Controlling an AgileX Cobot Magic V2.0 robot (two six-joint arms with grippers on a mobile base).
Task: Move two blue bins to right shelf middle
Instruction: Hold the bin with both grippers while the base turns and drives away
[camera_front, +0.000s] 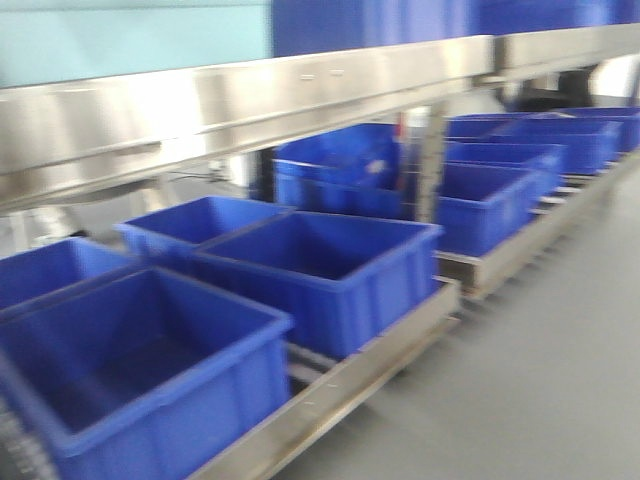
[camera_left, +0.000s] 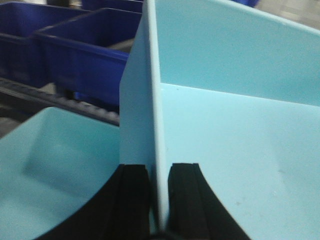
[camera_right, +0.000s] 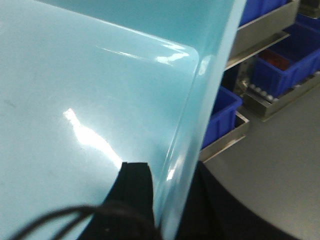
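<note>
The wall of a pale blue bin (camera_left: 225, 60) is being clamped by the left claw (camera_left: 159, 172), bottom centre. A pale wall (camera_right: 100, 90), possibly the same bin's, is being pinched by the right claw (camera_right: 172, 172), bottom centre.

Below the steel shelf (camera_front: 250, 100), dark blue bins (camera_front: 320, 270) sit packed side by side, with only their open tops free. In front of the shelf the gray floor (camera_front: 540, 380) lies open. Between the shelf and each hand stands a pale blue bin wall (camera_left: 152, 100), clamped by the left hand (camera_left: 159, 172) and the right hand (camera_right: 167, 190).
</note>
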